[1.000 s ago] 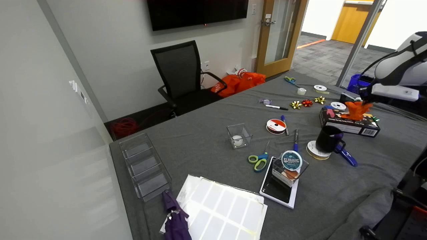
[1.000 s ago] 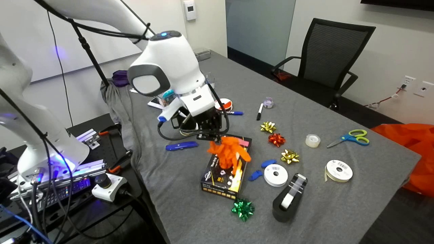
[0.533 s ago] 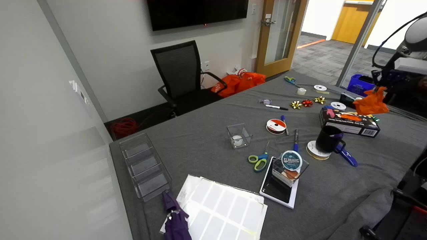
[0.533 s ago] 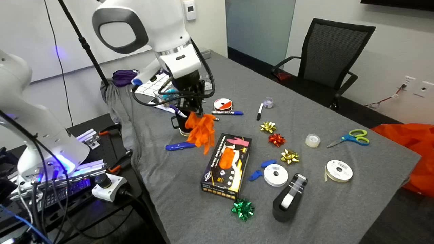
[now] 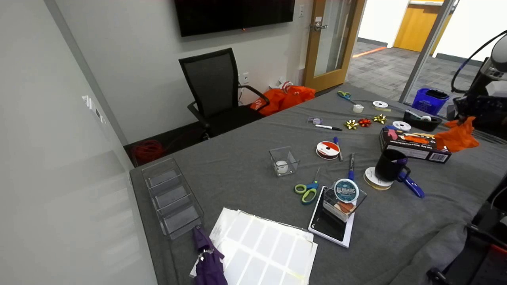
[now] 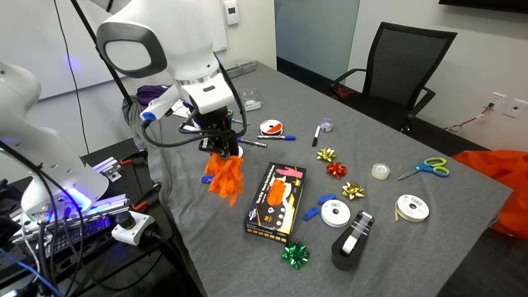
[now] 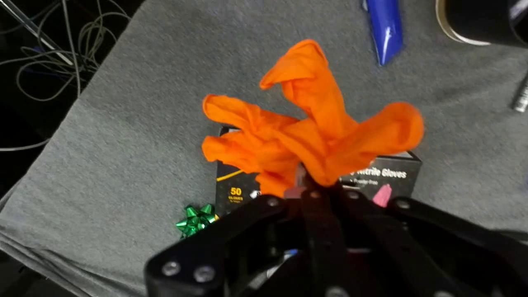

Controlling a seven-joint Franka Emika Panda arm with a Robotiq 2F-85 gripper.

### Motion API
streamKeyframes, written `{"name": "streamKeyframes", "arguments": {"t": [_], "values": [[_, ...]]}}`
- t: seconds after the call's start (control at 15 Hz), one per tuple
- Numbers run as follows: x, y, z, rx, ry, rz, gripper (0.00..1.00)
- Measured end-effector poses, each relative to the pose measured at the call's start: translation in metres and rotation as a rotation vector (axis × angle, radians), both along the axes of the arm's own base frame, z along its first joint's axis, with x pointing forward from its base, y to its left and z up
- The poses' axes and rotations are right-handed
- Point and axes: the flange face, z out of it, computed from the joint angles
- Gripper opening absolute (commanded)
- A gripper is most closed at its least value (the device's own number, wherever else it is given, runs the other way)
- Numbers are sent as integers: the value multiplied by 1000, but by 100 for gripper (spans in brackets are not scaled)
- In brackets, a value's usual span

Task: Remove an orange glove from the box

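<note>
In an exterior view, left of centre, the blue tool (image 6: 207, 179) had become mostly hidden behind the glove (image 6: 225, 177). My gripper (image 6: 224, 156), pinching that glove in the air, had moved left and higher since earlier. At lower centre, the box (image 6: 268, 210) stayed put.

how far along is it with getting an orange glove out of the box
Done: the orange glove is out of the box, with grey cloth showing between them in an exterior view. In hand: the gripper is shut on the glove, which dangles from it. Left: probably just setting it down and letting go, if wanted.
</note>
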Motion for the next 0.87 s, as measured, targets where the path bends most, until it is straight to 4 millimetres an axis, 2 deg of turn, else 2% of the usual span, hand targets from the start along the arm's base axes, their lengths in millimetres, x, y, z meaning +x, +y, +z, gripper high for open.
{"name": "streamKeyframes", "arguments": {"t": [0.13, 0.2, 0.27, 0.53, 0.87], "values": [[-10, -4, -20, 12, 43, 31, 1], [-12, -5, -30, 18, 62, 47, 28], [-13, -6, -39, 23, 75, 56, 29], [-6, -4, -60, 45, 61, 34, 55], [2, -6, -56, 38, 6, 38, 91]]}}
